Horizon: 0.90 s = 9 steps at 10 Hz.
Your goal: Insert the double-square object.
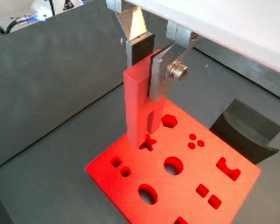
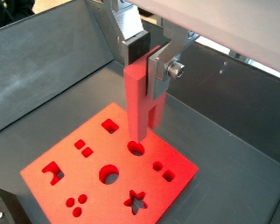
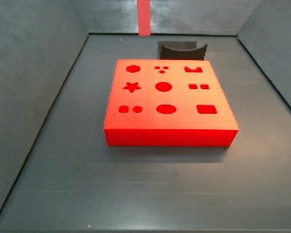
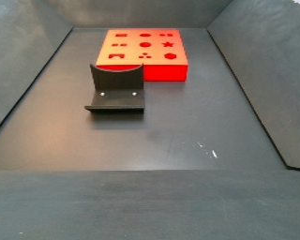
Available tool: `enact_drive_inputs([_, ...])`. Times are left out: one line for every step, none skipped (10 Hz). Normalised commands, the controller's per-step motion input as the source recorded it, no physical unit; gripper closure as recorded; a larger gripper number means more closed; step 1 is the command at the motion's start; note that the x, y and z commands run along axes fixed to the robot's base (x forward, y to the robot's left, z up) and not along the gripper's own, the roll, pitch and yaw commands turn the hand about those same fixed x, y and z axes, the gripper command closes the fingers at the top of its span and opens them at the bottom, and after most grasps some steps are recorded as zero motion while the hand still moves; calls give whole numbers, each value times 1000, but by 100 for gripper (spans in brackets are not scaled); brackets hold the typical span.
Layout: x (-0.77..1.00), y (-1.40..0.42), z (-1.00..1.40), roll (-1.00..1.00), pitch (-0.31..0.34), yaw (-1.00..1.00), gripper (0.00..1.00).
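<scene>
My gripper (image 1: 146, 74) is shut on the double-square object (image 1: 140, 105), a long thin red peg that hangs upright from the fingers; both wrist views show it, gripper (image 2: 143, 70) and peg (image 2: 140, 109). The flat red block (image 1: 108, 157) with several shaped holes lies below the peg, and the peg's lower end is above it, apart from it. In a side view only the peg (image 3: 145, 16) shows, high at the back above the block (image 3: 185, 118); the gripper is out of frame there. The block also shows in the other views (image 2: 133, 178) (image 4: 165, 70).
A dark grey curved holder (image 3: 180, 47) stands on the floor just beyond the block, also seen in a side view (image 4: 115, 89) and a wrist view (image 1: 250, 131). Grey walls (image 3: 57, 82) enclose the floor on all sides.
</scene>
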Motion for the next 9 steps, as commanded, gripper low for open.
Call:
enact_drive_inputs([274,0,-86,0,0,-211,100])
enact_drive_inputs([546,0,-266,-7,0,-523,100])
enact_drive_inputs([577,0,-286,-13,0,-600,100])
enact_drive_inputs([477,51,-303,-11,0,-709,100])
enact_drive_inputs([457,169,-286,-23,0,-754,100])
enact_drive_inputs([471,234,-303,-16,0,-760,100])
enact_drive_inputs([769,337,-374,-34,0,-531,100])
enact_drive_inputs([780,346,-420,-14,0,-520,100])
enact_drive_inputs([763,343,-431,-7,0,-531,100])
